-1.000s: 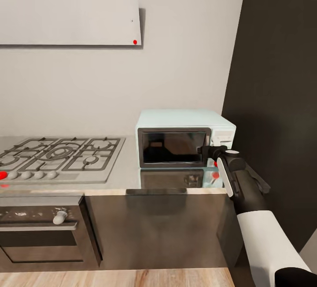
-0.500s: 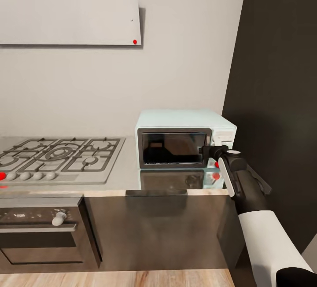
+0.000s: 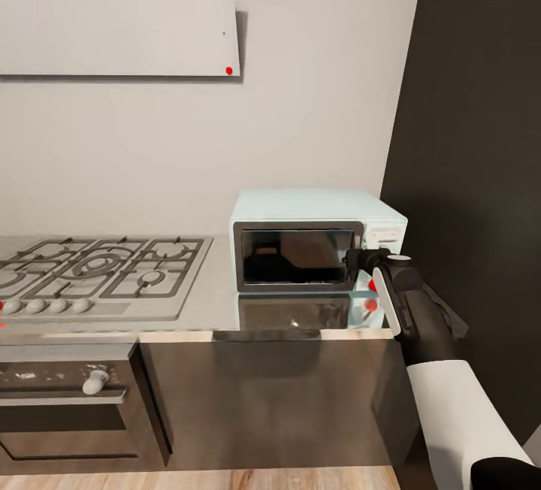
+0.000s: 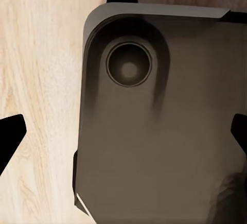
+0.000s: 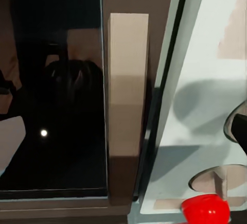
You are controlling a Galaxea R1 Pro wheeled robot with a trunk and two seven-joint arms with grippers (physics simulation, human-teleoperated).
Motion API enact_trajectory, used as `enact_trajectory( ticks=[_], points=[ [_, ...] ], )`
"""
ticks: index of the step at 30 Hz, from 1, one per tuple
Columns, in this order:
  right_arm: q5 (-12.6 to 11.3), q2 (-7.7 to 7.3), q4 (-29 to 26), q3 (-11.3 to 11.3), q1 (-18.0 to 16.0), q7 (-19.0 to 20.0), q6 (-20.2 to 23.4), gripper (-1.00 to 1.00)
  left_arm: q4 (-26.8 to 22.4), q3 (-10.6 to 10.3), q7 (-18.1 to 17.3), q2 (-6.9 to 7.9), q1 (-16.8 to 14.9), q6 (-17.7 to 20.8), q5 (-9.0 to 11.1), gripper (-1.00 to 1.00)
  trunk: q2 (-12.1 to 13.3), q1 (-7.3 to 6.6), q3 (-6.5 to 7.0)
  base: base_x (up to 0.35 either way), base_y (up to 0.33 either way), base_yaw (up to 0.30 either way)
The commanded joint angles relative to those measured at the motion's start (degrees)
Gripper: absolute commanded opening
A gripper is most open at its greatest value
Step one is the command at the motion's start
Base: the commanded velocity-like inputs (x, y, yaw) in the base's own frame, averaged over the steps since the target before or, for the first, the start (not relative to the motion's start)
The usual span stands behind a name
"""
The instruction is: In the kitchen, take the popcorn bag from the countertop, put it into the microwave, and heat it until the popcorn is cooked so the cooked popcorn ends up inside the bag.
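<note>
The pale mint-blue microwave (image 3: 315,208) stands on the grey glossy countertop (image 3: 218,298) with its dark glass door (image 3: 294,255) closed. My right gripper (image 3: 352,257) is at the door's right edge, just in front of the white knob panel (image 3: 383,238). In the right wrist view the beige vertical door handle (image 5: 126,105) lies between the spread fingers, one dark fingertip (image 5: 241,130) at the frame's edge, so this gripper (image 5: 123,113) is open. My left gripper (image 4: 123,136) hangs open over the robot's dark base (image 4: 164,131) and wood floor. The popcorn bag is out of view.
A gas hob (image 3: 98,268) with grey grates fills the counter left of the microwave, with a dark built-in oven (image 3: 68,400) below it and a white hood (image 3: 120,20) above. A tall dark wall (image 3: 481,159) rises close at the right of the microwave and my right arm.
The head view has drifted a little, sliding the hob leftwards in the picture. My right gripper stays at the microwave door's right edge.
</note>
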Motion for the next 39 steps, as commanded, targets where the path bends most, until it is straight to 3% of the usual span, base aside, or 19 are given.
enact_trajectory(
  ticks=[1,3,4,39],
  points=[
    [0.0,0.04,1.5,0.0,-0.1,0.0,-2.8,1.0,0.0,0.0,0.0,0.01,0.0,-0.1,0.6,1.0,0.0,0.01,-0.06,0.0,0.0,0.0],
    [0.0,0.1,1.6,0.1,-0.1,0.0,-2.8,1.0,0.0,0.0,0.0,0.02,0.0,-0.1,0.6,1.0,0.0,0.01,-0.06,0.0,0.0,0.0],
    [0.1,0.12,1.5,0.1,-0.1,0.0,-2.8,-1.0,0.0,0.0,0.0,0.02,0.0,-0.1,0.6,1.0,0.0,0.01,-0.06,0.0,0.0,0.0],
    [0.5,-0.23,0.5,0.0,-0.1,0.1,-1.1,-1.0,0.0,0.0,0.0,-0.06,0.0,-0.1,0.6,1.0,0.0,0.01,-0.06,-0.015,0.0,0.0]
  ],
)
